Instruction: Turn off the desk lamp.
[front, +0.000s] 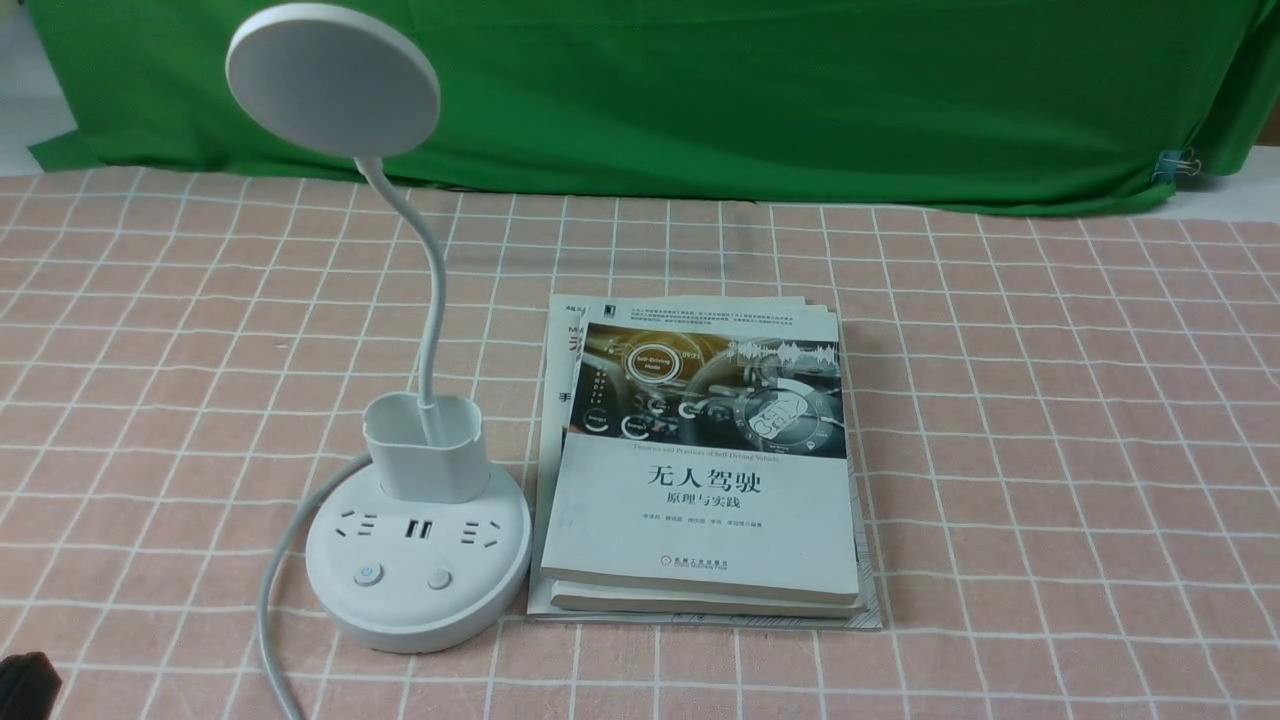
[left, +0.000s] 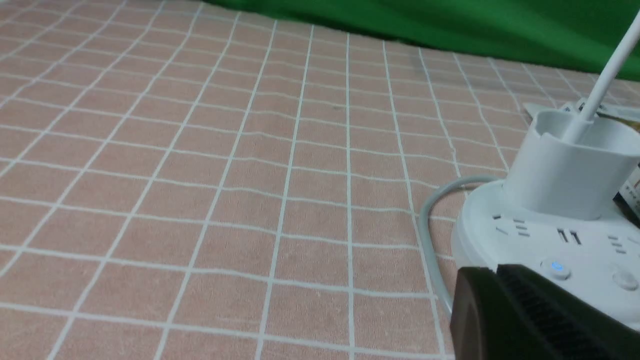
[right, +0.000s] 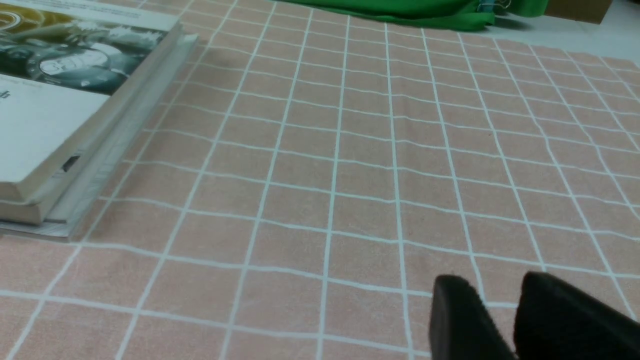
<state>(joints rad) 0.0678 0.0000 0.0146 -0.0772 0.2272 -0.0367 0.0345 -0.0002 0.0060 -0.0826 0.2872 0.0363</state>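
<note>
**Lamp near the bench's left front edge**

Your smooth white lamp stood beside stacked books on checked cloth. Only the left wrist view showed its lit button. Left gripper pressed together; right gripper slightly apart.

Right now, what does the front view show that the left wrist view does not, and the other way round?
Only the front view shows the round disc head of the desk lamp and the whole stack of books.

Only the left wrist view shows the left claw close up, closed, right beside the base, with the blue-lit button just past its tip.

Both show the lamp's cup holder, sockets, two buttons, grey cord and the checked cloth.
</note>
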